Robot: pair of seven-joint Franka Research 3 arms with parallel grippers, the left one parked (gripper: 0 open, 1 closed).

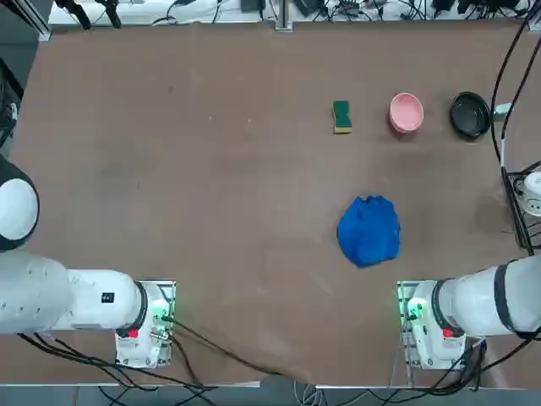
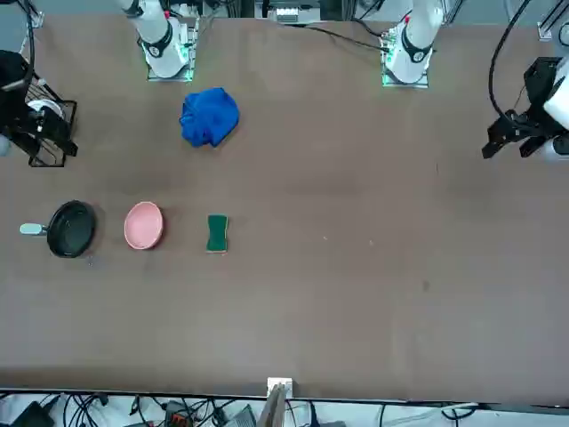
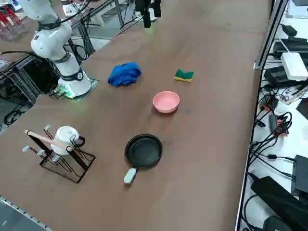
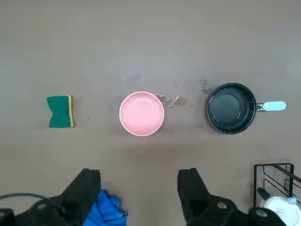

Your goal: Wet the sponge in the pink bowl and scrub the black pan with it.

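Observation:
The green sponge (image 1: pixel 341 117) with its yellow layer lies flat on the brown table, to the left of the pink bowl (image 1: pixel 406 112). To the bowl's right sits the black pan (image 1: pixel 470 115), its pale handle stub pointing away from the bowl. In the right wrist view, sponge (image 4: pixel 59 112), bowl (image 4: pixel 141 113) and pan (image 4: pixel 231 108) form one row far below my right gripper (image 4: pixel 138 183). The gripper hangs high over the table, nearer the arm's base than the row. It is open, with nothing between its fingers (image 4: pixel 89 188).
A crumpled blue cloth (image 1: pixel 368 230) lies between the row and the right arm's base. A wire rack holding a white mug (image 3: pixel 62 149) stands at the table's right edge near the pan. Small wet specks (image 4: pixel 174 100) mark the table between bowl and pan.

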